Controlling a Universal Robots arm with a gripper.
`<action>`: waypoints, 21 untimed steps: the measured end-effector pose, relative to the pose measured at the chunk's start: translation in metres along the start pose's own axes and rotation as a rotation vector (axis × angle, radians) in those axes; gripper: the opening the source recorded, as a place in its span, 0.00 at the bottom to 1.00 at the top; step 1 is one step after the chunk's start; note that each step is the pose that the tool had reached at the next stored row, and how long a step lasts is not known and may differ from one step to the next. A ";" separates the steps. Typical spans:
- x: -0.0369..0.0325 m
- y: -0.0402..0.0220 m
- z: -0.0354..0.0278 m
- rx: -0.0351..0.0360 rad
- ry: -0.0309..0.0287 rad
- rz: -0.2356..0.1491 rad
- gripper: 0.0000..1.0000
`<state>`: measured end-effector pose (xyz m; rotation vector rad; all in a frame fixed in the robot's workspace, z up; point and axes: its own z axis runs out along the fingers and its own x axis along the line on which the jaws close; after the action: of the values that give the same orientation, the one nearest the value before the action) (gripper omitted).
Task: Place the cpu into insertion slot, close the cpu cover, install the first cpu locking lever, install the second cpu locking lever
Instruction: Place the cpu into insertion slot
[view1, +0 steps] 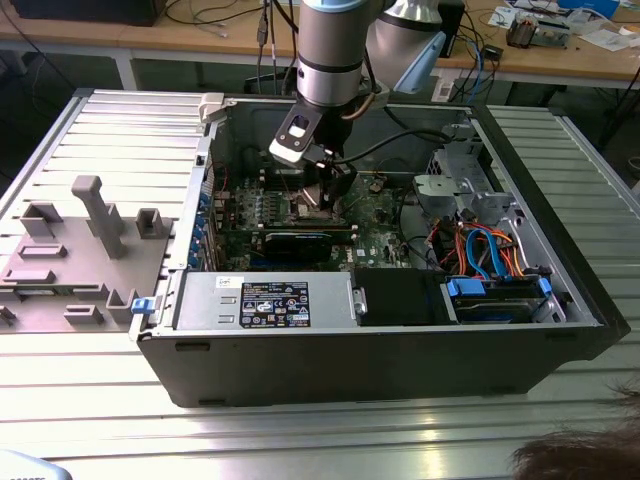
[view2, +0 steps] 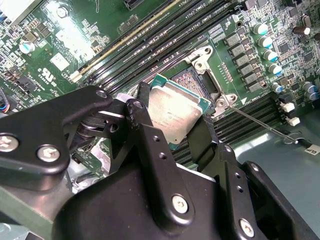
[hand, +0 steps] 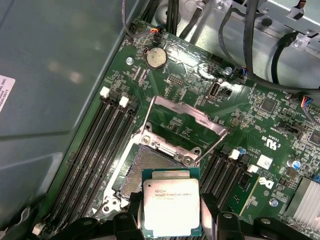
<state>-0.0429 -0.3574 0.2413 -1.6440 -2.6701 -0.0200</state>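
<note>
First step in hand: at eleven o'clock from the middle of the computer case in the exterior view, the gripper has its jaws clamped on the cpu, which is near the bare insertion slot but not yet seated, with the cpu cover standing open, so seating likely calls for squaring it to the socket and keeping it level

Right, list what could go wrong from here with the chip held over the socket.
1. The square silver-topped cpu, clamped in the black tool, is not yet centred over the dark square insertion slot. Lowered misaligned, it could bend the exposed contacts.
2. The thin silvery cpu cover frame stands raised beside the slot, so the tool might knock it.
3. The grip is on the chip's edges alone, so the chip could slip or tilt.
</note>
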 end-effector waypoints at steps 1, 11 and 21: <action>0.0000 0.0000 0.0000 0.0000 0.0000 0.001 0.55; 0.0000 0.0000 0.0003 -0.0002 0.0000 0.013 0.55; 0.0000 0.0000 0.0006 -0.0003 -0.0001 0.026 0.55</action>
<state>-0.0429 -0.3573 0.2407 -1.6790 -2.6484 -0.0202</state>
